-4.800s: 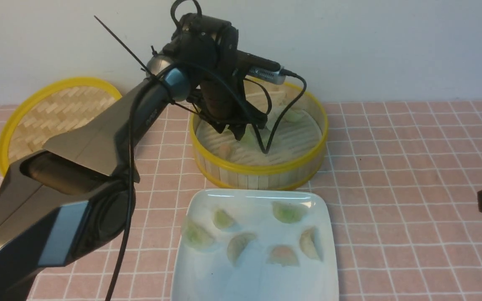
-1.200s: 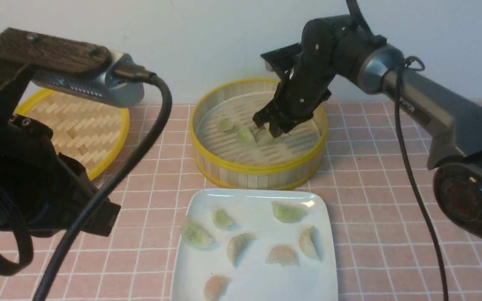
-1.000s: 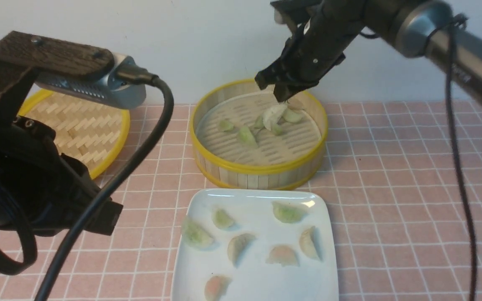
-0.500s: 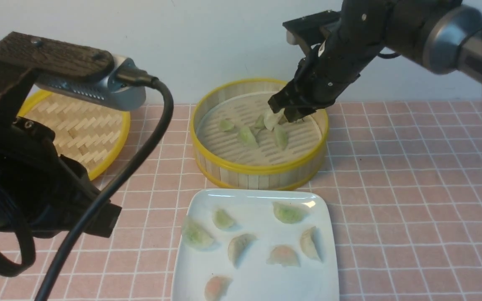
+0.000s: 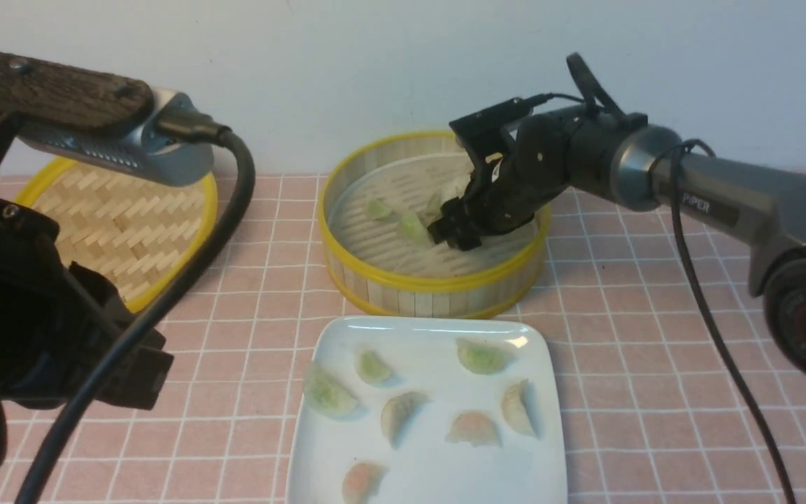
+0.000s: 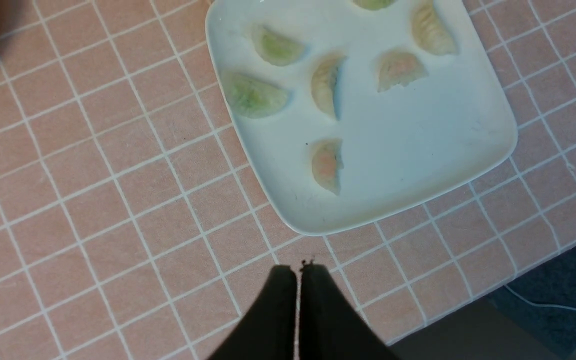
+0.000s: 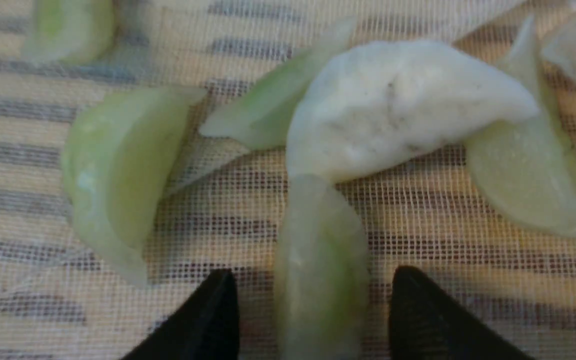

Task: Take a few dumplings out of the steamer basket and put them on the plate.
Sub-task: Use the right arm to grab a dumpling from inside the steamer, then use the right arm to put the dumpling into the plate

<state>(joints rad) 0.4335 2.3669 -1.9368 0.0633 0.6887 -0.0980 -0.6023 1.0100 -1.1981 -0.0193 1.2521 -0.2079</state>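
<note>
The steamer basket [image 5: 431,283] stands at the back centre. Several dumplings lie in it: pale green ones [image 5: 378,208] [image 5: 411,226] and a whitish one [image 5: 453,189]. My right gripper [image 5: 455,234] is down inside the basket, open. In the right wrist view the right gripper [image 7: 315,277] has one jaw on each side of a pale green dumpling [image 7: 320,265] lying on the mesh liner, with a gap on both sides. The white plate [image 5: 529,462] in front holds several dumplings, such as a green one [image 5: 373,366] and a pink one [image 5: 473,428]. My left gripper [image 6: 298,270] is shut and empty above the tablecloth beside the plate [image 6: 418,140].
The flat woven lid [image 5: 130,217] lies at the back left, partly behind my left arm's wrist camera [image 5: 95,133]. The right arm's cable [image 5: 711,329] hangs over the cloth. The table's near edge [image 6: 518,290] runs close to the plate's corner.
My right gripper came down from above the basket to its floor and opened its jaws around a green dumpling. The left arm rose and moved away from the basket.
</note>
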